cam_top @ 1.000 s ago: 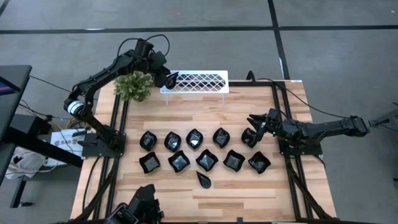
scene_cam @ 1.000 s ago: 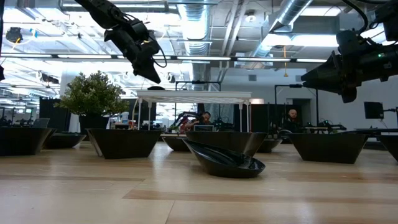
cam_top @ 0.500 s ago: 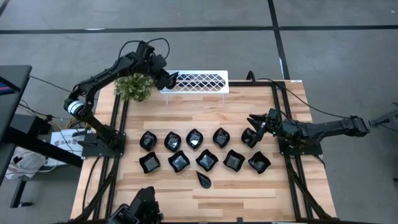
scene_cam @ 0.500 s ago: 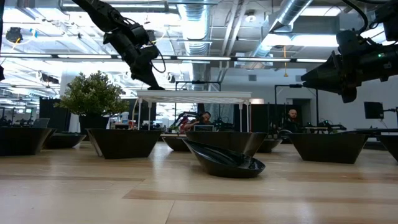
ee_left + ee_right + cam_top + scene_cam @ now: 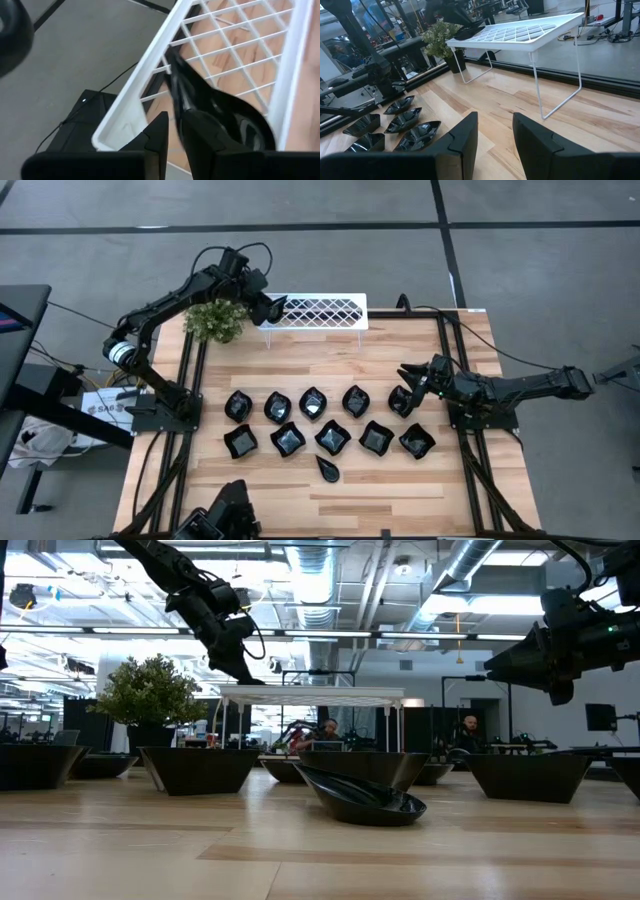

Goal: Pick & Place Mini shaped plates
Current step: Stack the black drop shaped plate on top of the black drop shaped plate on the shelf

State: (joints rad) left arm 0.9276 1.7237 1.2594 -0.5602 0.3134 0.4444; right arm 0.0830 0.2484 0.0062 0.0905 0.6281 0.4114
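- Your left gripper (image 5: 272, 307) pinches a slim black teardrop plate (image 5: 220, 107) at the left end of the white rack (image 5: 330, 310), which sits at twelve o'clock on the table (image 5: 400, 490); the wrist view shows the plate lying on the lattice with the fingers closed on its edge.
- Ten more mini shaped plates (image 5: 313, 402) wait in two rows mid-table, plus a lone teardrop (image 5: 328, 468) at six o'clock (closest to the low camera).
- Judging by this, you are early in the task: one plate is arriving on the rack, none other shows on it, and the rest remain to be moved.
- Your right gripper (image 5: 410, 383) hovers at three o'clock, just above the right end of the back row, jaws spread and holding nothing.
- The potted plant (image 5: 215, 318) stands at eleven o'clock, just beside the left arm.
- Against the earlier frames, the left gripper has dropped slightly toward the rack top; the right arm and the plates have not moved.
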